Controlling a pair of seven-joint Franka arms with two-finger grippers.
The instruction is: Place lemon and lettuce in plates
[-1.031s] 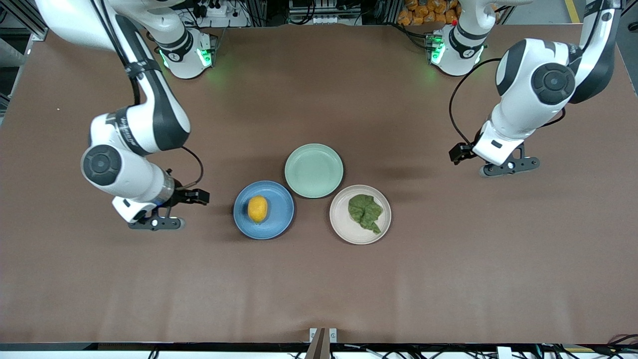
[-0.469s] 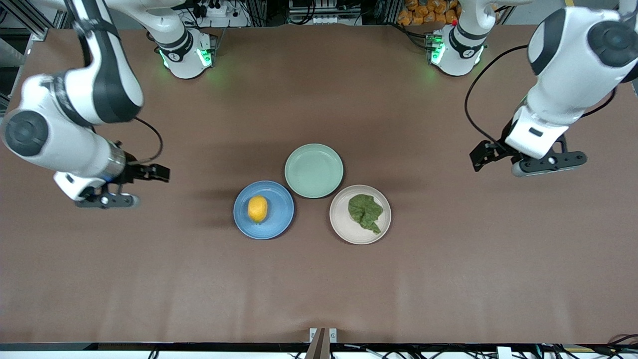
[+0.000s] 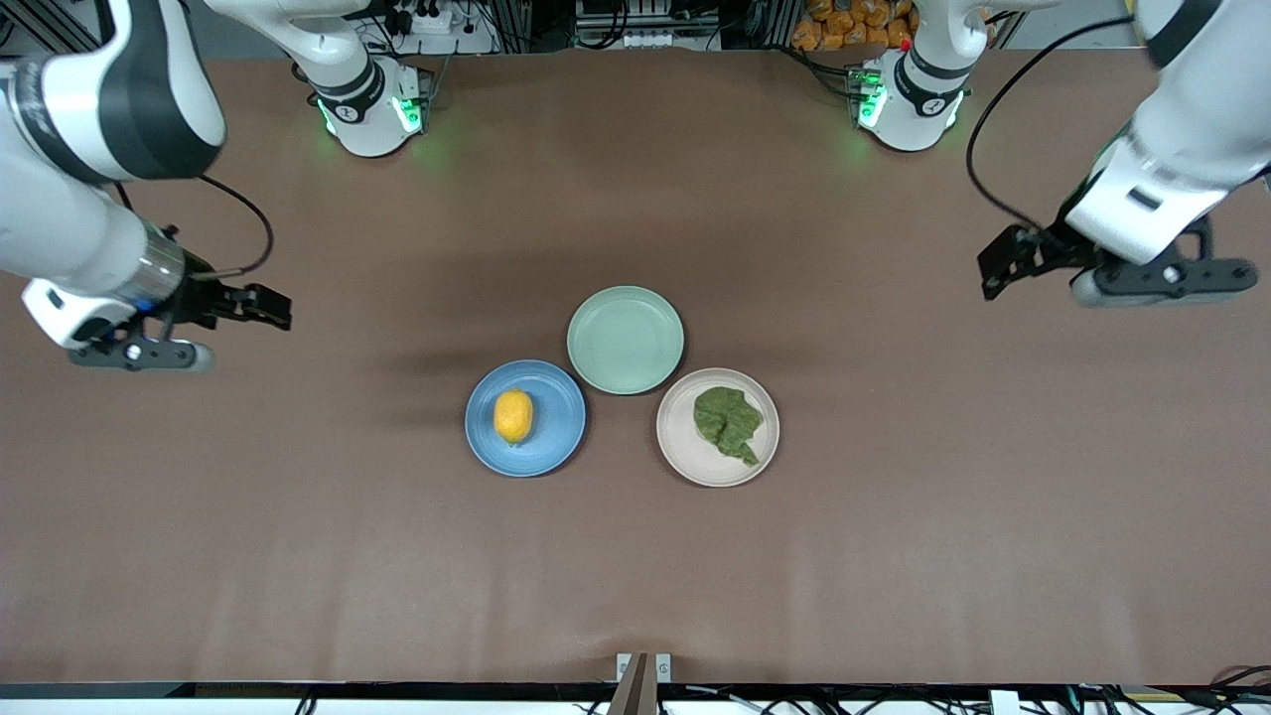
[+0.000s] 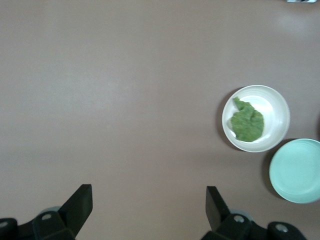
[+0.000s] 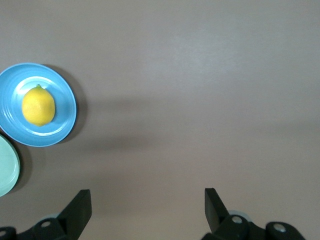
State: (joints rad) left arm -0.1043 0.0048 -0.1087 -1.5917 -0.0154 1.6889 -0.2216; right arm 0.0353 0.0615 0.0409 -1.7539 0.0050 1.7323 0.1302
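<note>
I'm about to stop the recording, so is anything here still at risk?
Little. The lemon lies loose on the blue plate and might roll if bumped. The lettuce sits in the beige plate. Both the left gripper and right gripper are open, over bare table.

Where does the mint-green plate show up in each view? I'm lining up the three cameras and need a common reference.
Front view: mint-green plate sits at the centre of the table, bare, farther from the camera than the blue plate and the beige plate.
Left wrist view: at the picture's edge, beside the beige plate with the lettuce.
Right wrist view: only a sliver, beside the blue plate with the lemon.
Shared landmark: the mint-green plate itself.
</note>
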